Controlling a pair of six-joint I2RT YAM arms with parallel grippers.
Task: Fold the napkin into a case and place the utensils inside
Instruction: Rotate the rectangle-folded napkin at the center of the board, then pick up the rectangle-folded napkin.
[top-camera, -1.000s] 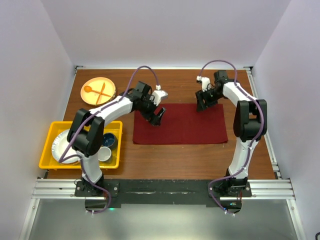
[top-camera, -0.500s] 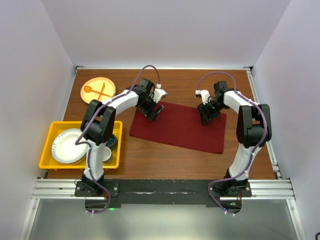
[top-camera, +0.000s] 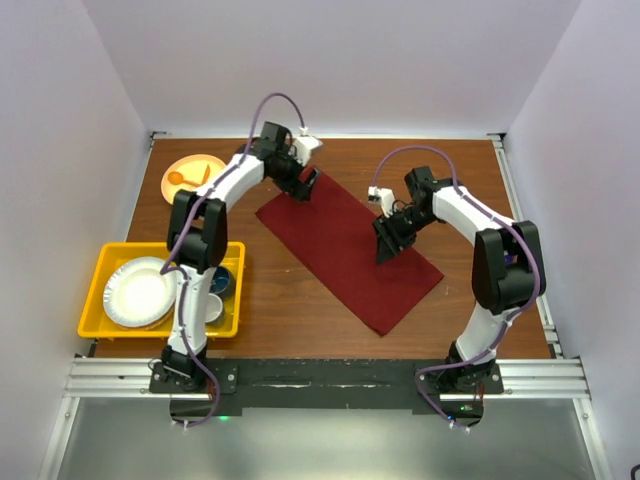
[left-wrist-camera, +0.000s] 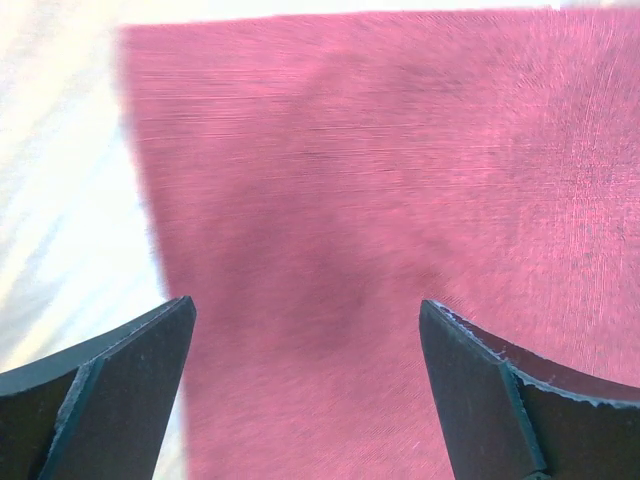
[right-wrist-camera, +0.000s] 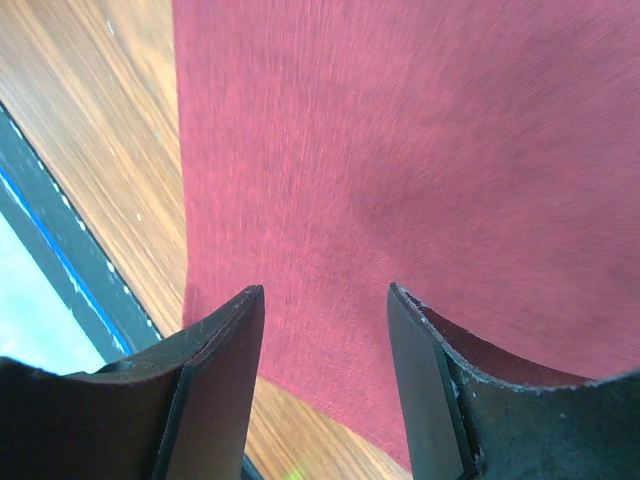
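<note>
Brown wooden table (top-camera: 300, 320) fills the enclosure floor, and the large dark red soft cloth napkin (top-camera: 350, 250) lies on it opened out flat, set on a slant. No case has been formed yet, and the orange utensils lie on the plate at the back left.

The left gripper (top-camera: 306, 186) hangs over the napkin's far corner with its jaws spread wide and nothing between them. Cloth runs under and ahead of its fingertips, and the cloth's side edge passes just outside its left finger (left-wrist-camera: 110, 390), with bare table beyond. The right gripper (top-camera: 385, 247) is partly apart and also empty. The napkin lies beneath and ahead of it, and a hemmed edge runs just below its left finger (right-wrist-camera: 200, 390).

By its look the napkin is light and limp, so it should drape, drag and wrinkle rather than hold a shape. It will likely slide over the smooth wood if pushed. The best hold is probably a pinch at the corner or edge nearest each gripper, with one finger worked under the hem, since a flat middle offers nothing to grip.
</note>
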